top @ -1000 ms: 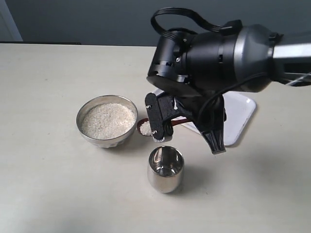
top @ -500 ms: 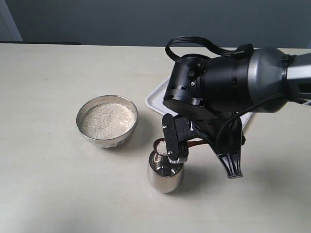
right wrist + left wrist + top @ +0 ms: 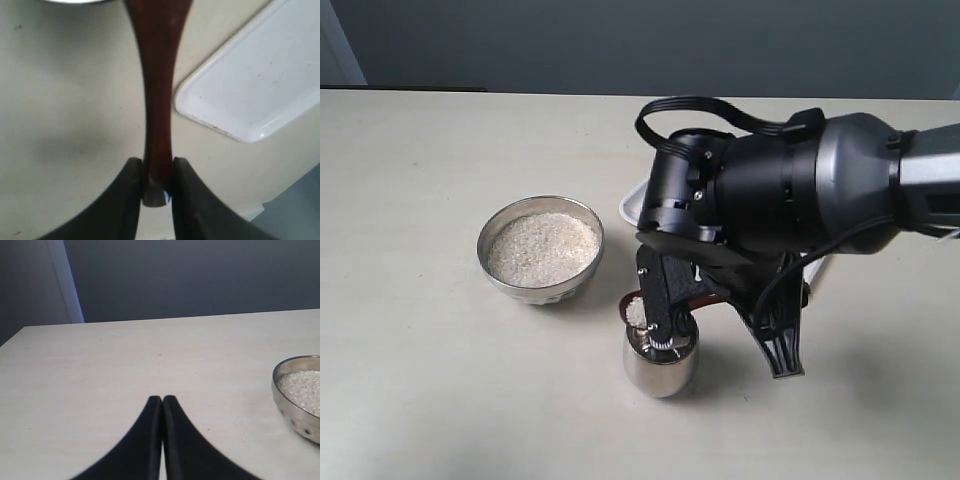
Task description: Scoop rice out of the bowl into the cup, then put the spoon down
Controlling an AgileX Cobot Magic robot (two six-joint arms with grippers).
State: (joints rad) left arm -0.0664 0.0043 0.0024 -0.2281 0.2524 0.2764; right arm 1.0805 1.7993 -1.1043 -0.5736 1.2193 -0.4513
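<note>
The right gripper (image 3: pixel 156 167) is clenched on the handle end of the spoon (image 3: pixel 156 90). Its arm (image 3: pixel 790 190) hides most of the white tray (image 3: pixel 260 85) and the handle, so only the scoop, carrying rice (image 3: pixel 636 312), shows at the rim of the cup (image 3: pixel 660 372), whose inside cannot be made out. The cup stands farther from the back edge of the desk (image 3: pixel 410 380) than the bowl (image 3: pixel 534 290), which the left wrist view cuts off, and the left gripper (image 3: pixel 162 401) has its jaws pressed together on nothing.
</note>
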